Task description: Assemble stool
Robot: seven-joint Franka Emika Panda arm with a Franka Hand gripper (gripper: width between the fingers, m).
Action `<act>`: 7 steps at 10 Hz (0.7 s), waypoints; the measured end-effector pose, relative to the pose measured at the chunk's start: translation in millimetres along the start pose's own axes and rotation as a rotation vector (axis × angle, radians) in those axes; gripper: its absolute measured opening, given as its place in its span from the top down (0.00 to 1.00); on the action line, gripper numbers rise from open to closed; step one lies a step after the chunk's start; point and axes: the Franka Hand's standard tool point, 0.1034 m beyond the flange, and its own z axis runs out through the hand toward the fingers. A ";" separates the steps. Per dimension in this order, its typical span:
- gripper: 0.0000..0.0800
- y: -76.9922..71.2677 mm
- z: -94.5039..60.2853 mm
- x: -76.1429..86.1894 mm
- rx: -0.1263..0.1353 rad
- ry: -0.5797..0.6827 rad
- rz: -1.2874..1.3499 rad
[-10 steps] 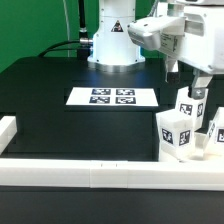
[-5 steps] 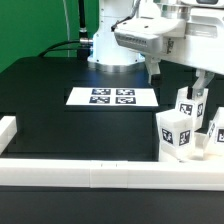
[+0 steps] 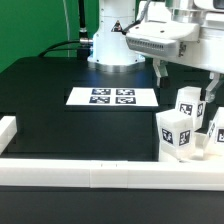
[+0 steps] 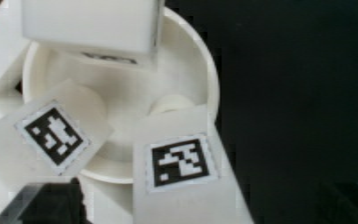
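Several white leg blocks with black-and-white tags stand close together at the exterior view's right: a front one [image 3: 177,131], one behind it [image 3: 188,101] and one at the frame edge [image 3: 215,126]. The wrist view looks down on the round white seat [image 4: 190,75], with tagged leg blocks [image 4: 55,135] [image 4: 181,160] over it. My gripper [image 3: 208,92] hangs just above this group. In the wrist view the gripper [image 4: 194,212] shows only dark fingertips [image 4: 30,205] at the corners, wide apart, with a tagged block between them. The jaws look open and hold nothing.
The marker board [image 3: 112,97] lies flat in the middle of the black table. A long white rail [image 3: 100,172] runs along the front edge, with a short one [image 3: 8,130] at the exterior view's left. The robot base [image 3: 110,45] stands at the back.
The hand has swung and tilted above the parts, but has stayed in about the same place. The leg blocks have not moved.
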 end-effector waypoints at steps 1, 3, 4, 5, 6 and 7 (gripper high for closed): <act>0.19 0.3 0.5 1.3 0.001 0.002 0.010; 0.19 -1.0 3.3 4.2 0.006 0.006 0.032; 0.19 -1.3 6.1 7.4 0.009 0.011 0.042; 0.19 -1.0 7.7 9.3 0.011 0.013 0.043; 0.19 -1.4 8.8 9.7 0.013 0.015 0.043; 0.19 -2.4 9.2 8.8 0.014 0.015 0.045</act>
